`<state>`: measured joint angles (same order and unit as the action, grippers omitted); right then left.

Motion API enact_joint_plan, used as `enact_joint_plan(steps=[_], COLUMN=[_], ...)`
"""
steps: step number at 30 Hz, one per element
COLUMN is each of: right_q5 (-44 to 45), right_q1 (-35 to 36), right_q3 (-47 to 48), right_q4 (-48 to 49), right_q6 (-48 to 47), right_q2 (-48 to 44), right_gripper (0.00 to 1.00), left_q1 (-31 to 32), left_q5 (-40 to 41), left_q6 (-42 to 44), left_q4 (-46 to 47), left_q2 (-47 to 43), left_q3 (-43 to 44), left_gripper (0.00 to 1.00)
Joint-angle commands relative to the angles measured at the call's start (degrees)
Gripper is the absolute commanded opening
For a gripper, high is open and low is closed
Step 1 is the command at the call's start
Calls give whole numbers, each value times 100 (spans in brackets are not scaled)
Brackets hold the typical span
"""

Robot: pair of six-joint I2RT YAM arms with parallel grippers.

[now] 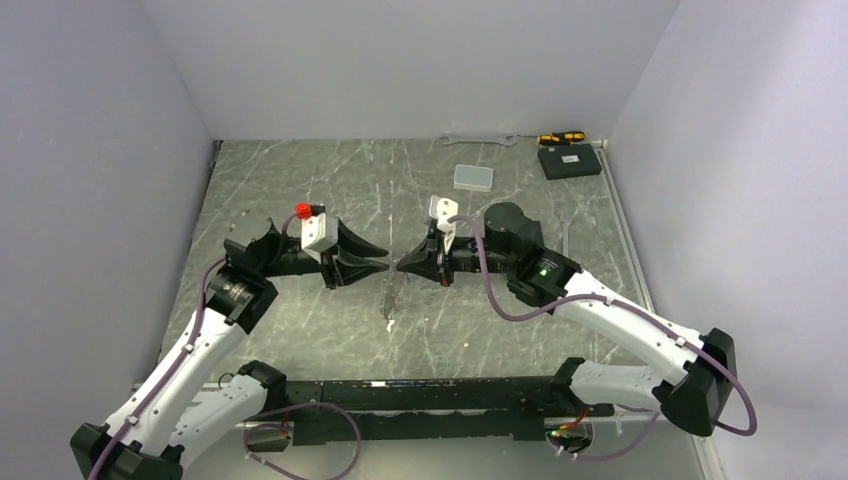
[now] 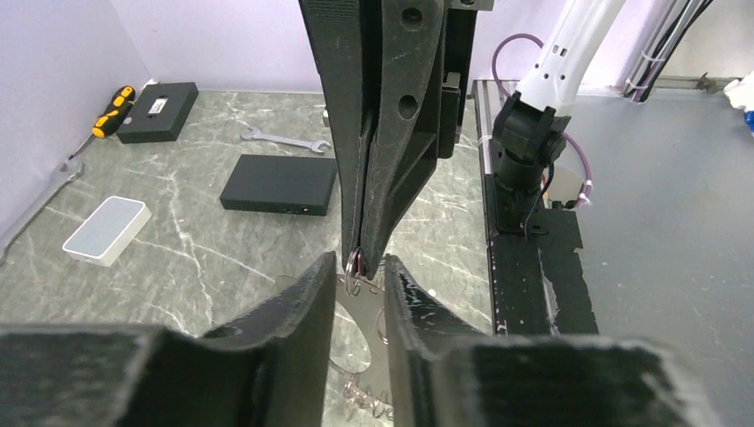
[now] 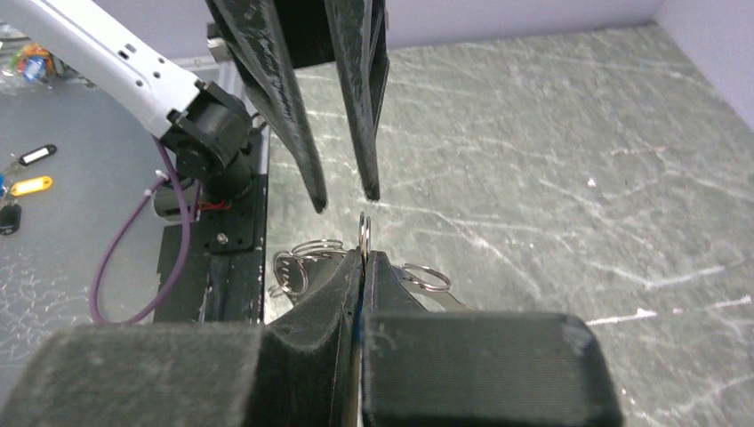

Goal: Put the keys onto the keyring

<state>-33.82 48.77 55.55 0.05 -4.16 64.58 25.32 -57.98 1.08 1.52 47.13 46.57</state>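
My right gripper (image 1: 402,266) is shut, its tips meeting my left gripper (image 1: 380,265) above the table's middle. In the right wrist view the right gripper (image 3: 363,253) pinches a thin thing with a blue sliver between the pads, the blue key, and a small silvery ring (image 3: 364,231) pokes out. The left gripper (image 2: 359,267) is open, its fingers (image 3: 307,169) either side of that ring (image 2: 356,262). The keyring (image 2: 360,342), a shiny flat band with wire loops, hangs in the air below the grippers. The plain silver key does not show.
A clear box (image 1: 473,177) lies behind the grippers, a black box (image 1: 569,161), a screwdriver (image 1: 561,137) and a wrench (image 1: 480,141) at the back right. A second black box (image 2: 280,185) shows in the left wrist view. Walls stand on three sides.
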Motion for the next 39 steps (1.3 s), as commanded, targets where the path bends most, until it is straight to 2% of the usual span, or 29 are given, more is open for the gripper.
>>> enact_joint_plan(steps=[1, 10, 12, 17, 22, 39], right_q5=[209, 394, 394, 313, 387, 330], right_q1=[-17, -13, -8, 15, 86, 250], right_q3=[316, 714, 834, 1270, 1627, 1986], right_q4=[-313, -1385, -1626, -2355, -2883, -3266], right_q6=[-138, -288, -319, -467, -549, -575], right_q2=[-252, -276, -249, -9, 219, 677], right_gripper=[0, 0, 0, 0, 0, 0], left_q1=[-10, -10, -10, -10, 19, 517], left_q5=[16, 135, 87, -158, -409, -219], left_q6=[106, 344, 422, 384, 185, 647], left_q4=[-44, -332, -408, -443, -270, -884], left_q2=[22, -41, -2, 247, 523, 780], left_q3=[180, 190, 215, 274, 331, 495], left_gripper=[38, 59, 83, 69, 51, 37])
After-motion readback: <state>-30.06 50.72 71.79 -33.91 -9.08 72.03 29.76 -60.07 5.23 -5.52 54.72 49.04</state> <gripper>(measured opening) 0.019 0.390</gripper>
